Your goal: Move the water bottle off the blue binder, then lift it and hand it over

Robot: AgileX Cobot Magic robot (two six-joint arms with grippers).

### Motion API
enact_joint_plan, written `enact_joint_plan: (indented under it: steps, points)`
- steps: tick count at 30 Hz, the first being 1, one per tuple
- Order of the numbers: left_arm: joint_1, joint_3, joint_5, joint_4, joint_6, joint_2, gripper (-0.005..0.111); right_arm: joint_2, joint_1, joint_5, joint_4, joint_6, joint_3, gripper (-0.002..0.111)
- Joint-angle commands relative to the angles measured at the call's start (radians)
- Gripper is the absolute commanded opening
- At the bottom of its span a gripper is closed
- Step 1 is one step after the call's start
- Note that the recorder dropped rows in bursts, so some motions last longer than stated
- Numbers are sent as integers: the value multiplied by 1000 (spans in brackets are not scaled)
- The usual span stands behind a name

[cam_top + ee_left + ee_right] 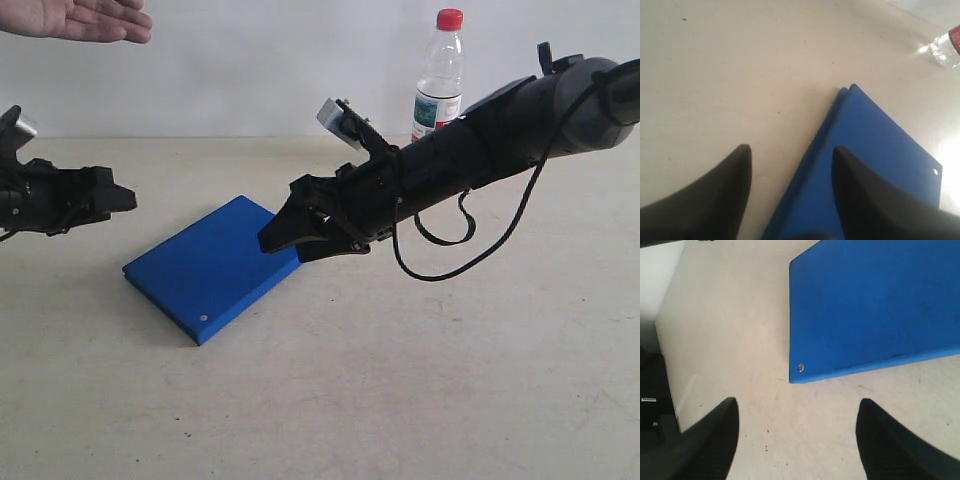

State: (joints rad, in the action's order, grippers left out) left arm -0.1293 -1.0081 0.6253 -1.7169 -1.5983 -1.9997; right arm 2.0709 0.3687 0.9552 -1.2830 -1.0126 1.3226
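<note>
We see the water bottle [440,75] standing upright on the bench [450,380], at its far side close to the pale wall [250,70]. It is off the blue binder [205,270] and well apart from it. The bottle is small and clear, with a red screw cap and a label that is mostly white with green and a little red. Its lower part is hidden behind the right arm. In the left wrist view only its clear base and the red lower part of its label show at the frame's edge.

The binder lies flat on the bench, nearer the camera and left of the middle. We note its bright blue hard cover, bare on top, and a small silver rivet [204,319] near the front corner.

The right tool [797,401] hangs over the binder's right edge. Its two dark fingers are spread wide and there is nothing between them. The left tool [791,150] hovers above the bench at the left of the exterior view, pointing toward the binder. Its fingers are likewise parted and empty, one over the blue cover and one over the bare bench.

At the upper left of the exterior view a person's hand [85,20] reaches in, flat and open, clear of both tools.
</note>
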Motion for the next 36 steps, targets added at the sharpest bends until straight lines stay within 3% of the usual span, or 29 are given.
enact_joint_plan:
  steps: [1,7,14,17,20,27,36]
  points:
    - [1,-75,112,190,124,-75,47,-4,2,33,-5,1,5,61]
    - [5,-174,252,391,296,-154,47,-4,2,35,-5,3,5,61]
    - [50,-238,543,438,301,-199,47,-4,2,33,-9,3,5,61]
    - [61,-249,586,450,301,-199,47,-4,2,38,-12,3,5,61]
    - [64,-249,523,450,306,-199,47,-6,2,40,-12,3,5,61]
    - [64,-249,149,486,431,-195,47,-6,2,40,-13,3,5,61]
    - [73,-249,23,502,431,-195,47,-6,2,26,-13,3,5,61]
